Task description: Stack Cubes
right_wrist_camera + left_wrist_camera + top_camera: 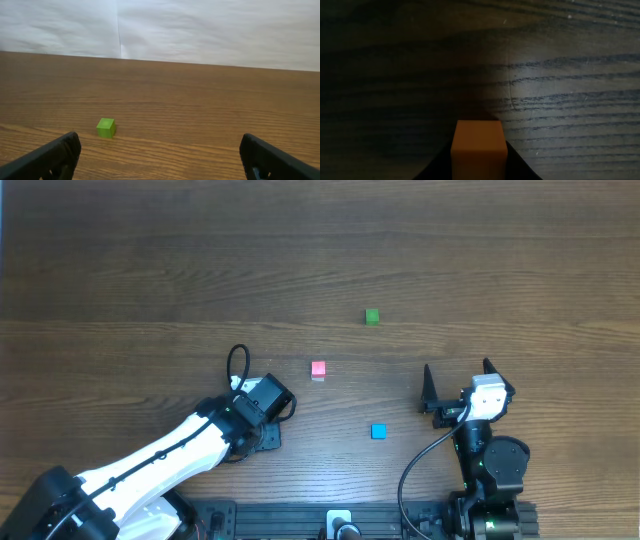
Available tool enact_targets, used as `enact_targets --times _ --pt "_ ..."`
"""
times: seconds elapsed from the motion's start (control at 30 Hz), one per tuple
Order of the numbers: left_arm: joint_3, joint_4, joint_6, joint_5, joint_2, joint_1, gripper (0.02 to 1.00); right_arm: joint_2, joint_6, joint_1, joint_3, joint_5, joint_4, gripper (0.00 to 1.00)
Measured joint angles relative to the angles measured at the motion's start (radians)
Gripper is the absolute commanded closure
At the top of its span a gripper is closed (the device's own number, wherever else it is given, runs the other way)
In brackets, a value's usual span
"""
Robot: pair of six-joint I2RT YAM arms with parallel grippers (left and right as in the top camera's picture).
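Three small cubes lie apart on the wooden table: a green cube farthest back, a pink cube in the middle and a blue cube nearer the front. My left gripper is low over the table left of the pink cube, shut on an orange cube held between its dark fingers. My right gripper stands open at the right, nothing between its fingers; the green cube lies ahead of it on the table.
The dark wooden table stretches wide behind the cubes. A white wall stands beyond the table's far edge. The left arm's white body lies across the front left.
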State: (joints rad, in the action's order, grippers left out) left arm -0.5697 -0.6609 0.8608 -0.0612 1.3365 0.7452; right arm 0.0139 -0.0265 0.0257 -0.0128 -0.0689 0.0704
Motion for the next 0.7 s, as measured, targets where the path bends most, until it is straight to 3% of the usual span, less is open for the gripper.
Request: enact_targets --times 0.3,0.7 --pt "-0.063 -0.046 0.002 -0.007 0.006 0.000 0.978 0.000 0.000 0.000 0.000 0.000 0.000 0.007" --pt "-0.594 -0.238 0.003 -0.086 0.233 -0.001 0.978 0.000 0.000 0.000 0.000 0.000 0.000 0.009"
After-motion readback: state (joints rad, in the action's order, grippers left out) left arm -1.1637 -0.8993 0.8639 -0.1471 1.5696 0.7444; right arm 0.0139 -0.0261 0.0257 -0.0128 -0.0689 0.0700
